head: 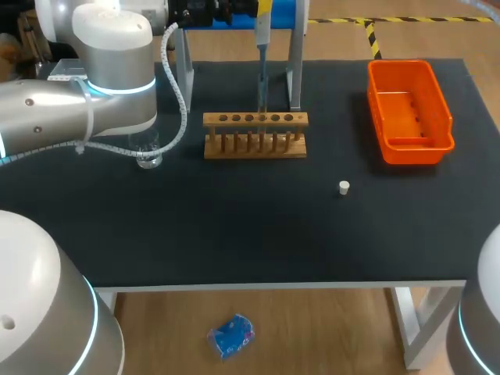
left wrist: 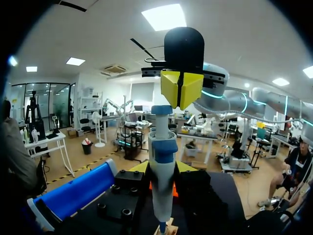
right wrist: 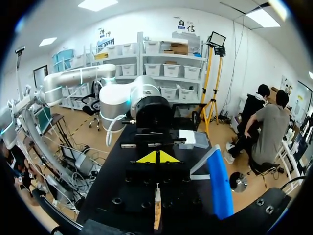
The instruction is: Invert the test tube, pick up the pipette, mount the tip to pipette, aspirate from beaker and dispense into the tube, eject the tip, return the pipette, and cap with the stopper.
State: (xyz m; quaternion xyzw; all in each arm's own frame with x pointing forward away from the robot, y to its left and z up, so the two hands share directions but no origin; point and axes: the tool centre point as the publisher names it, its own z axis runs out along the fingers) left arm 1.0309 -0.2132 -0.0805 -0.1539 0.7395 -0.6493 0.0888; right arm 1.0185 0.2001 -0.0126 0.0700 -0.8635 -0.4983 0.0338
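The white and blue pipette [left wrist: 163, 171] hangs upright, held in my left gripper [right wrist: 156, 147], whose yellow tips are partly hidden. In the head view the pipette [head: 262, 55] points down at the wooden tube rack [head: 255, 134], with its lower end over the row of holes. My right gripper [left wrist: 182, 89] is shut, its yellow tips together and resting right above the pipette's top. That same gripper [right wrist: 157, 156] faces my left arm's wrist. I cannot make out a tube in the rack. A clear beaker [head: 148, 155] stands under my left arm. A small white stopper [head: 344, 187] lies right of the rack.
An orange bin [head: 408, 109] sits at the back right of the black table [head: 234, 234]. A stand with a blue top bar [head: 283, 12] and metal legs rises just behind the rack. My left arm [head: 86, 101] spans the table's left side.
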